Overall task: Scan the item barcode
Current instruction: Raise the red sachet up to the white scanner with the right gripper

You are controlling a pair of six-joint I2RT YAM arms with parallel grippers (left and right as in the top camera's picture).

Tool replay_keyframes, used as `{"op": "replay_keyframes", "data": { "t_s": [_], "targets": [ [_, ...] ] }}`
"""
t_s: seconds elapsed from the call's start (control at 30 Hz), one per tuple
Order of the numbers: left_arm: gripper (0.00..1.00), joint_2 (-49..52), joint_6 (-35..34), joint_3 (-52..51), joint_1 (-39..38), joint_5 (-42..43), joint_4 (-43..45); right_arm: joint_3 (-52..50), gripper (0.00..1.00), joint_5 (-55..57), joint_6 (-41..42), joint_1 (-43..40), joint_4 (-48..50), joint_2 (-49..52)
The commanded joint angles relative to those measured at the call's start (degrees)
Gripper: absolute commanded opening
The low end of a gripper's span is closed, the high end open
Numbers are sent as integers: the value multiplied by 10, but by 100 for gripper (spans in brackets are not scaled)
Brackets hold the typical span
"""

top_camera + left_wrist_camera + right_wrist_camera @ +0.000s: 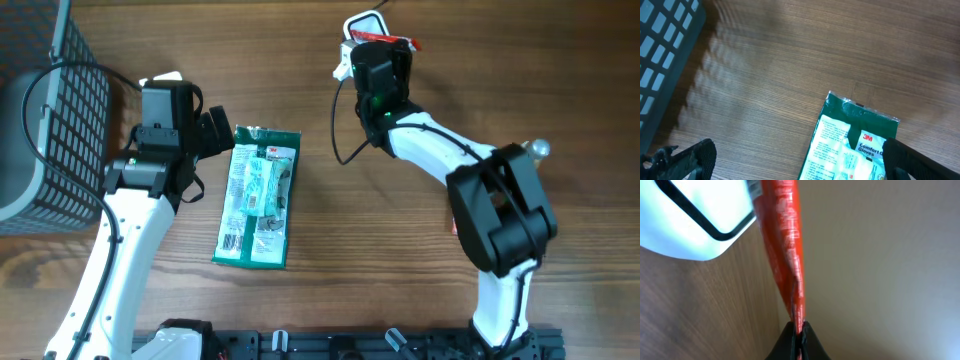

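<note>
Pinching a thin red packet [790,255] edge-on, the right jaws are closed at the table's [400,250] far edge beside a white device [695,220]; left jaws gape wide beside the green glove pack [258,195]

soft even light, right wrist view blurry

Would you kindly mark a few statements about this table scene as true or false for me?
1. The right gripper is shut on the red packet. True.
2. The green glove package stands upright inside the basket. False: it lies flat on the table, outside the basket.
3. The left gripper is open and holds nothing. True.
4. The red packet lies on top of the green glove package. False: it is held apart from it, next to the white device.
</note>
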Motion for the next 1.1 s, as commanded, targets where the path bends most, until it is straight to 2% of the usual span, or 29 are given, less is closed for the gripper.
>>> {"op": "replay_keyframes", "data": {
  "t_s": [0.0, 0.33, 0.73, 0.97, 1.07],
  "targets": [
    [100, -2, -9, 7, 2, -3, 2, 5, 4, 13, -5, -17, 43, 16],
    [100, -2, -9, 7, 2, -3, 2, 5, 4, 0, 25, -29, 60, 41],
    [100, -2, -9, 7, 2, -3, 2, 5, 4, -11, 22, -14, 26, 51],
    [100, -2, -9, 7, 2, -3, 2, 5, 4, -30, 8, -1, -108, 51],
    [100, -2, -9, 7, 2, -3, 2, 5, 4, -30, 10, -1, -122, 51]
  ]
}}
